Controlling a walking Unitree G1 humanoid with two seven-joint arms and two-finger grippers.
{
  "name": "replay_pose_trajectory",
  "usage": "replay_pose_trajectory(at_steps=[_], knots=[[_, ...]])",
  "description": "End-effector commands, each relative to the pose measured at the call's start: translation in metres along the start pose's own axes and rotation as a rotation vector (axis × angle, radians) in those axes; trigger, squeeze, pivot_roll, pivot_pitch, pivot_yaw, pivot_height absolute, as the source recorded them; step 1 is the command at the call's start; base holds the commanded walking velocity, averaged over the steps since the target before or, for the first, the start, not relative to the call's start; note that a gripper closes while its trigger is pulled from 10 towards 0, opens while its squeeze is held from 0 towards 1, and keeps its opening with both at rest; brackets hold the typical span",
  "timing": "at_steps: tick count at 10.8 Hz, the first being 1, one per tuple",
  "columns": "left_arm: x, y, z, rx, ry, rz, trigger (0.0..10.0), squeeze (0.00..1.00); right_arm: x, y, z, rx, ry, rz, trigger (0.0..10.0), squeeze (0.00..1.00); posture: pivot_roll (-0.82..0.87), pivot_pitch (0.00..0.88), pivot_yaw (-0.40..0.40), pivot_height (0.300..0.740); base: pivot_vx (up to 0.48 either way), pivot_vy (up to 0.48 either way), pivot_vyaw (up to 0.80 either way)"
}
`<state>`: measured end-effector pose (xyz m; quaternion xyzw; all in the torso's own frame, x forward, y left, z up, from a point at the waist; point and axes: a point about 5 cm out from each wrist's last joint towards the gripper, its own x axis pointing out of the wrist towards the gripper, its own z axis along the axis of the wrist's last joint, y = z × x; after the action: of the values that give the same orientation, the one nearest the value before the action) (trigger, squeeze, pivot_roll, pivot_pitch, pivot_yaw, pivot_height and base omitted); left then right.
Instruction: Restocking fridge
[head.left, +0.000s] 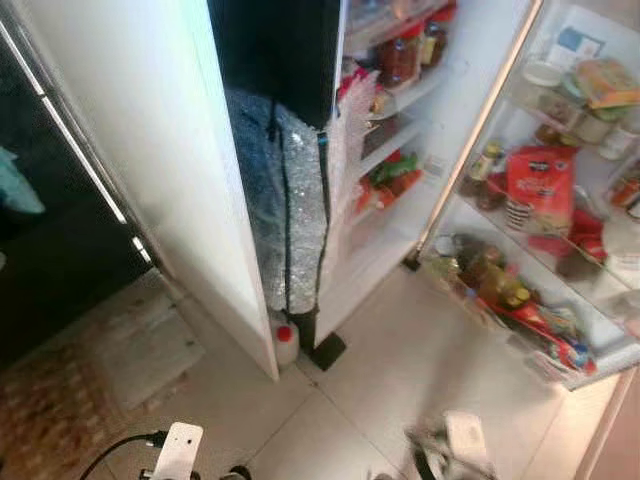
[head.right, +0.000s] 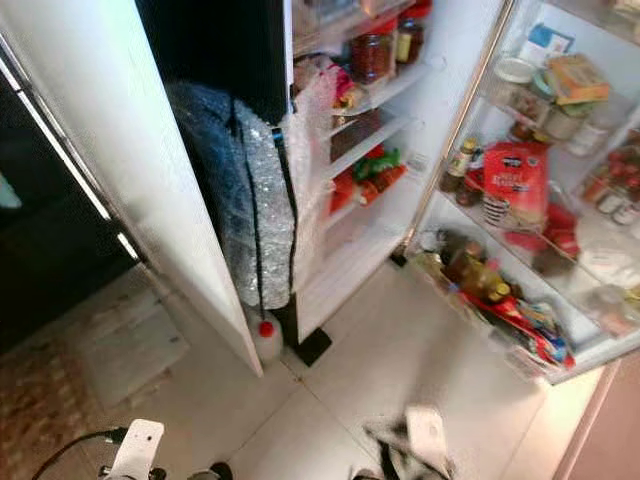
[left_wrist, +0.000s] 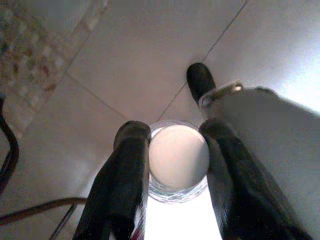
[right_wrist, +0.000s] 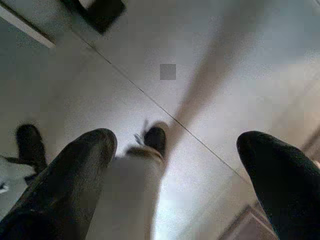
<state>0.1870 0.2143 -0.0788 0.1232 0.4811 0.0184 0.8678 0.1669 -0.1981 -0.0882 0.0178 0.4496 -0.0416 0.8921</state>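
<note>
White-lidded jar (left_wrist: 178, 159) in left pincer (left_wrist: 172, 150) — fridge (head.left: 400, 150) open

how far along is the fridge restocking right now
Already done: the fridge door stands open, its shelves stocked. In hand: the left tool is shut on a glass jar with a pale lid, above the floor. Left: carrying the jar to a shelf; the right tool is open.

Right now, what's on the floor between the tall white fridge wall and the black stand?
A small white plastic bottle with a red cap stands there on the pale tiled floor, seen in both eye views.
</note>
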Motion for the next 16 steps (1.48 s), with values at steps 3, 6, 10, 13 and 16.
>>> replay_pose_trajectory(at_steps=[3,6,10,13,16], knots=[[-0.001,-0.003,-0.007,0.027,0.021,-0.016,10.0,0.0,-0.001,-0.009,-0.002,0.021,0.006,0.002,10.0,0.0,-0.14,0.118,-0.034,0.74,0.0,-0.172,0.53],[-0.001,-0.003,-0.007,0.032,0.022,-0.018,10.0,0.0,0.004,0.002,0.017,-0.004,-0.036,0.013,10.0,0.0,-0.15,0.124,-0.031,0.74,0.0,-0.3,0.22],[-0.001,-0.004,-0.006,0.042,0.021,-0.021,10.0,0.0,-0.001,-0.013,0.005,0.036,-0.014,0.001,10.0,0.0,-0.15,0.147,-0.042,0.74,0.0,-0.305,0.4],[-0.001,-0.004,-0.006,0.038,0.025,-0.019,10.0,0.0,-0.01,-0.037,-0.014,0.046,0.023,-0.022,10.0,0.0,-0.15,0.166,-0.046,0.74,0.0,-0.305,0.0],[0.0,-0.003,-0.005,0.036,0.022,-0.02,10.0,0.0,-0.009,-0.03,-0.018,0.034,0.028,-0.008,10.0,0.0,-0.16,0.177,-0.047,0.74,0.0,-0.305,0.0]])
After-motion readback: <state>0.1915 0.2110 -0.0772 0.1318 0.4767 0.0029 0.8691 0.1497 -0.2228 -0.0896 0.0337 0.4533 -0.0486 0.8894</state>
